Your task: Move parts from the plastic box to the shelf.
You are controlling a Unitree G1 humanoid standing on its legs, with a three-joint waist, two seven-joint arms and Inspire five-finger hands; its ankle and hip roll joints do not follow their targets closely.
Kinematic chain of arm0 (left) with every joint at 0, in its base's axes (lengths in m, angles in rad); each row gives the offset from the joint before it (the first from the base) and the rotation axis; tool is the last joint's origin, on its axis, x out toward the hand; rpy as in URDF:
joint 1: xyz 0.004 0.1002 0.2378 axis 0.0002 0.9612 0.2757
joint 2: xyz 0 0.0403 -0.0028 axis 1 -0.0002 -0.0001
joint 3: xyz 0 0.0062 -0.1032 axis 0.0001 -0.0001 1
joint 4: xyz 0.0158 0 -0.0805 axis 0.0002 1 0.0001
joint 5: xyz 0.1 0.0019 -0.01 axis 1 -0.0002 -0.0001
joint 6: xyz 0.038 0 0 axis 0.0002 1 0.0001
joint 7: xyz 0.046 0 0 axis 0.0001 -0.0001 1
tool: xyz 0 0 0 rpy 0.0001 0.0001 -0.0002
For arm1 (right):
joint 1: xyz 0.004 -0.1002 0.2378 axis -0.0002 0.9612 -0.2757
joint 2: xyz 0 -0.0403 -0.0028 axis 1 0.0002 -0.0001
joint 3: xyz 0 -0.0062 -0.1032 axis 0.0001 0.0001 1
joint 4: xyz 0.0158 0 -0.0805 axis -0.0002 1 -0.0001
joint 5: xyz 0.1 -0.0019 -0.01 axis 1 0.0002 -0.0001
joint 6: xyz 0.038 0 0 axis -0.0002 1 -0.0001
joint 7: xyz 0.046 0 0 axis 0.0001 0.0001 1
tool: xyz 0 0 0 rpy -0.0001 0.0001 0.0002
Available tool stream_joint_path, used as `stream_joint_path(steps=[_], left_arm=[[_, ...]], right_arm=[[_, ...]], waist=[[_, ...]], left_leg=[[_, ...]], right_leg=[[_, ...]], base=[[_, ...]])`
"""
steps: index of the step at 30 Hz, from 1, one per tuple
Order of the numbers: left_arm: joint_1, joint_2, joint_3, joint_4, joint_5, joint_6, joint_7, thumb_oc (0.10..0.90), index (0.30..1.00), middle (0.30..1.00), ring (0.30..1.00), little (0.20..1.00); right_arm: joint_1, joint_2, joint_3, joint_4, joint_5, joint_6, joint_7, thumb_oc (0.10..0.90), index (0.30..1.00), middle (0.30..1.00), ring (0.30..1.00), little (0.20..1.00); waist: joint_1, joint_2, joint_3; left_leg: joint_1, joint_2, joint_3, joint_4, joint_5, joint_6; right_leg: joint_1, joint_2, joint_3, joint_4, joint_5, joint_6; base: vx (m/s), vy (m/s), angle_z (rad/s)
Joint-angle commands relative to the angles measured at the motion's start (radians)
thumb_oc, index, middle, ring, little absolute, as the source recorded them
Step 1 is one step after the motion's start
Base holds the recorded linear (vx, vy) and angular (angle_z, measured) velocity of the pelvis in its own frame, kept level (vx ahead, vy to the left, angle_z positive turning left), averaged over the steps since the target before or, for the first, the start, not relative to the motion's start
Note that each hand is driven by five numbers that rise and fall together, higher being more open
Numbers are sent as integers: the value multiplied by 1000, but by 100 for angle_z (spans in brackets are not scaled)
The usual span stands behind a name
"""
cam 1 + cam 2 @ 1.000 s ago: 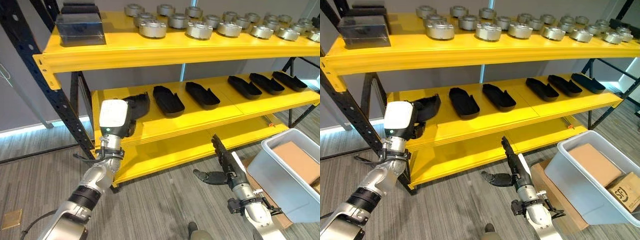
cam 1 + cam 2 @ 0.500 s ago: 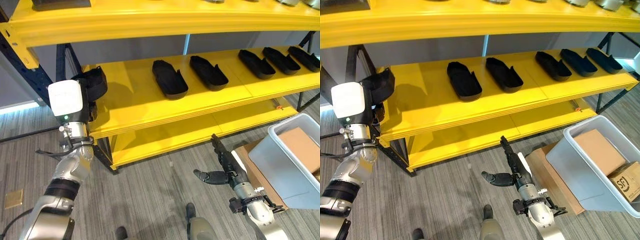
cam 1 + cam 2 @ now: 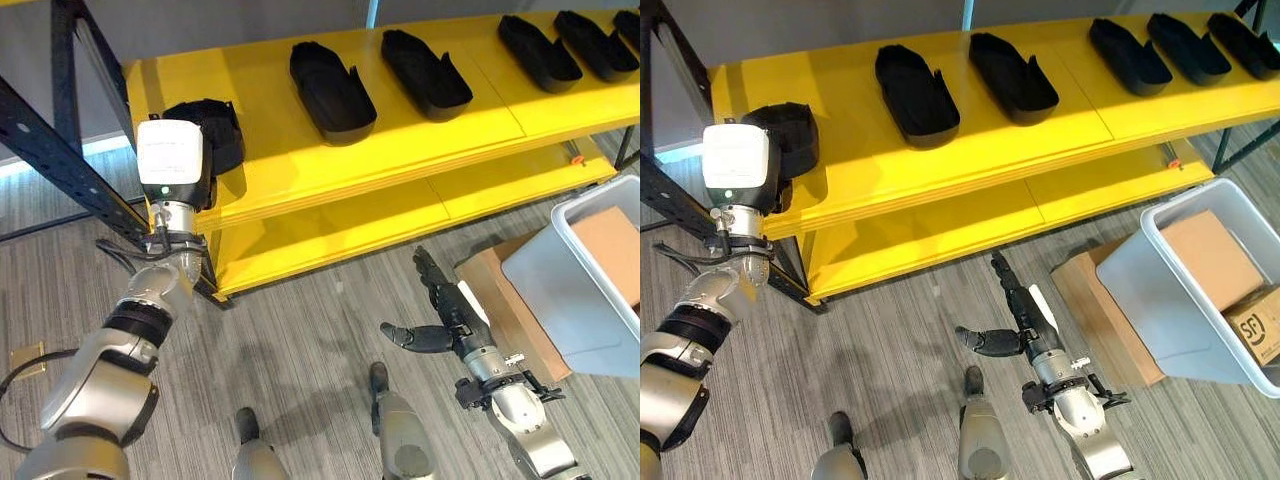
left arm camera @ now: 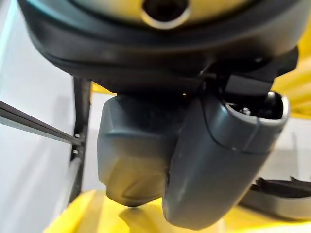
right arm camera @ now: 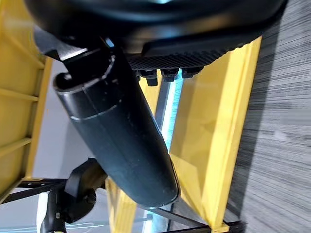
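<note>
Black parts (image 3: 332,78) lie in a row on the yellow shelf (image 3: 300,175). The left hand holds one more black part (image 3: 215,130) over the shelf's left end. The head views hide that hand's fingers behind its white wrist block. The left wrist view shows the thumb (image 4: 218,165) over the part. The right hand (image 3: 1025,320) hangs over the floor with straight fingers, holding nothing. The plastic box (image 3: 1185,300) stands at the right, with cardboard boxes (image 3: 1212,250) inside.

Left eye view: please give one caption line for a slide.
Left hand holds a black part over the yellow shelf; right hand open above the floor.
</note>
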Motion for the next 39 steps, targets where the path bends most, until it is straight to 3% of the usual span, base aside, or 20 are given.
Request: stream_joint_path(steps=[1, 11, 21, 39], left_arm=[[-180, 71, 14, 0, 18, -23, 64, 400, 300, 300, 300, 300], [-237, 44, -32, 193, -44, -30, 35, 400, 300, 300, 300, 300], [-241, 103, -100, 324, -4, -46, -2, 400, 300, 300, 300, 300], [-304, 160, -192, 353, 47, -43, -32, 400, 300, 300, 300, 300]], right_arm=[[-40, -20, -22, -130, 45, -139, -17, 900, 1000, 1000, 1000, 1000], [-46, -46, -11, -139, 62, -154, -17, 900, 1000, 1000, 1000, 1000], [-52, -73, -18, -140, 78, -170, -9, 900, 1000, 1000, 1000, 1000], [-22, -85, -88, -160, 70, -180, -38, 900, 1000, 1000, 1000, 1000]], waist=[[-2, -13, -100], [-19, -7, -88], [-26, -3, -89], [-47, 6, -109]], left_leg=[[-63, 31, 13, 53, 29, 41], [-111, 42, 6, 72, 37, 33], [-155, 49, 7, 97, 29, 29], [-281, 36, 1, 163, 4, 40]], right_leg=[[-16, 10, -3, 93, -53, 3], [-73, 24, 15, 112, -51, -4], [-113, 29, 27, 119, -47, -1], [-188, 24, 46, 87, -12, 10]], base=[[-24, -10, -6], [-13, -8, -5], [2, 5, -3], [18, 21, -1]])
